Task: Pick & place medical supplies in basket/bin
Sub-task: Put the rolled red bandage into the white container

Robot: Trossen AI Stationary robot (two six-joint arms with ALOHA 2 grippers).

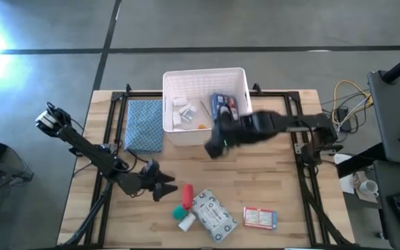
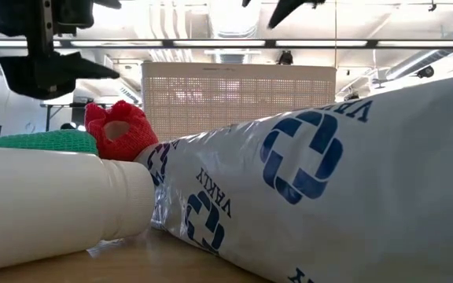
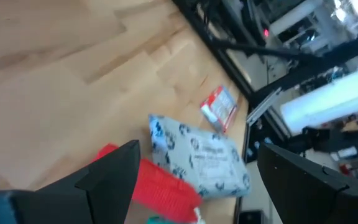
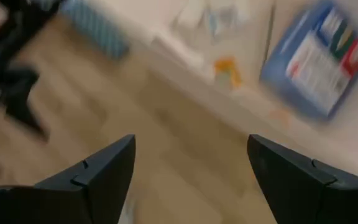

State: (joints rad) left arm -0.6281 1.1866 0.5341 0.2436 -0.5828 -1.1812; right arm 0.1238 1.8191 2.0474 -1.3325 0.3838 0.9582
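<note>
While the blue pouch (image 1: 222, 104) lies in the bin (image 1: 169, 89), the right pincer (image 1: 215, 147) hangs wide and empty; the left pincer (image 1: 167, 190), wide too, nears the red tube (image 1: 188, 192).

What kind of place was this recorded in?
Probably a robotics lab or workshop: a wooden table on a bare concrete floor, cables and equipment beside it, and exposed ceiling ducts with strip lighting overhead.

A wooden table (image 1: 276, 191) stands on a grey floor (image 1: 186, 28) crossed by dark seams. Glare brightens the far left; ceiling strip lights (image 2: 234, 35) run overhead.
</note>
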